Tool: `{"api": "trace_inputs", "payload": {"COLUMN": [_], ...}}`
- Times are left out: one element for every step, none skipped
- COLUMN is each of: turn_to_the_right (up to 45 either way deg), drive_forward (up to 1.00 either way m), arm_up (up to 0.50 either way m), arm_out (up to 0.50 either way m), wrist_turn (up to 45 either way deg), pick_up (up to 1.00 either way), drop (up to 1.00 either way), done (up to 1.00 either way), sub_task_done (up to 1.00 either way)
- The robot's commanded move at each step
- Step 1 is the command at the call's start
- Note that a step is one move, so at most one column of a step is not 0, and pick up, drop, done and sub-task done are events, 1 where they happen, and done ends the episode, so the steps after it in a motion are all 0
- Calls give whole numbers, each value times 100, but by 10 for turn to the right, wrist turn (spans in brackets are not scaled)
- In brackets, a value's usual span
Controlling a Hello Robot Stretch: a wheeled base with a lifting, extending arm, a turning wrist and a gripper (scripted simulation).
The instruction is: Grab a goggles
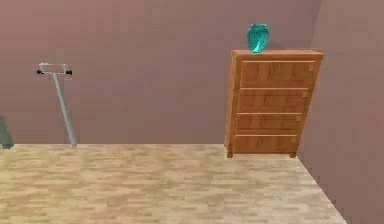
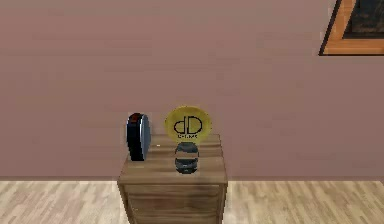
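Observation:
A low wooden cabinet (image 2: 172, 190) stands against the pink wall in the arm side view's lower middle. Three small things sit on its top. At the front is a small dark, glassy blob (image 2: 186, 158); its shape is too small to name. Behind it stands a round yellow disc (image 2: 186, 124) with dark marks. To the left, a dark round thing (image 2: 137, 137) with a red and blue rim stands upright.
A tall wooden dresser (image 1: 270, 105) with several drawers stands at the forward view's right, a teal vase (image 1: 258, 38) on top. A grey pole with a crosspiece (image 1: 62, 100) leans by the wall at left. Wooden floor (image 1: 150, 185) lies between. A framed picture (image 2: 356, 28) hangs upper right.

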Motion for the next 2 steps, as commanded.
{"api": "trace_inputs", "payload": {"turn_to_the_right": [0, 0], "drive_forward": [0, 0], "arm_up": [50, 18], "arm_out": [0, 0], "wrist_turn": [0, 0], "pick_up": [0, 0], "drop": [0, 0], "done": [0, 0], "sub_task_done": [0, 0]}}
